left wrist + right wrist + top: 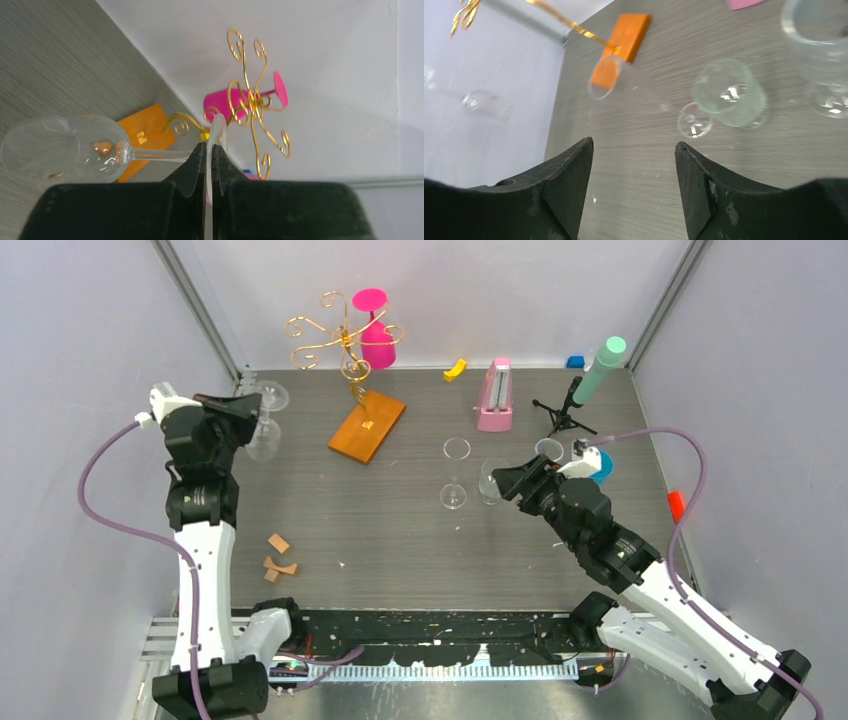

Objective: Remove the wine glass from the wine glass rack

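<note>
The gold wire wine glass rack stands on its orange base at the back of the table. A pink wine glass hangs upside down on one of its arms. My left gripper is left of the rack, shut on the round foot of a clear wine glass whose bowl hangs downward, clear of the rack. The left wrist view shows the fingers pinching the foot, with the bowl and rack beyond. My right gripper is open and empty over the table's middle right.
Three clear glasses stand near my right gripper. A pink box, a yellow piece, a teal cylinder on a tripod and a blue dish are at the back right. Wooden blocks lie front left.
</note>
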You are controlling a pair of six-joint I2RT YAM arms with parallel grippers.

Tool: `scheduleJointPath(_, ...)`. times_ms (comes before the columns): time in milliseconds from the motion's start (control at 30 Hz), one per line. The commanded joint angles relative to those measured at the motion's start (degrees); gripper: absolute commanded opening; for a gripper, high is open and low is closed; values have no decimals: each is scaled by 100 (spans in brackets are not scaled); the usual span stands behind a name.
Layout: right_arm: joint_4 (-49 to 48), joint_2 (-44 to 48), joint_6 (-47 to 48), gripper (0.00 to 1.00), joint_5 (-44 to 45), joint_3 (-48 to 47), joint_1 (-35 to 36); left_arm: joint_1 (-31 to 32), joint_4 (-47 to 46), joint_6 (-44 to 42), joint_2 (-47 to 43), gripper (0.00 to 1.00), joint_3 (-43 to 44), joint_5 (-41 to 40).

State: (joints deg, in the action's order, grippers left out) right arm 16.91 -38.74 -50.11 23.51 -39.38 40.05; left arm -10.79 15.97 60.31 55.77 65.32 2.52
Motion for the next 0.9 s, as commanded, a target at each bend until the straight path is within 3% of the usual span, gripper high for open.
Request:
scheduleJointPath(0,-1303,-199,894,68,-1785,5,28,346,209,-376,-501,0,-308,830)
scheduleJointPath(100,-2158,-497,1038,68,-3111,42,29,568,508,-352,-869,0,-558,1120)
scheduleJointPath(233,-3042,-847,1047,69,-4090,80,33,817,643,-80,-1239,0,-871,1660)
scheduleJointPath(467,-5115,-1324,1228,70,-4566,449,131,1197,-176,1011,-1538,0,-1820,2272)
scheduleJointPath(667,-5617,-1856,1782,69,-4493,373,343,1428,-1182,1657,-1172,0,-2179,3080)
scheduleJointPath(867,-5294,-2396,2647,69,-4811,-43,738,1724,-1744,2408,-1147,0,-2334,3588)
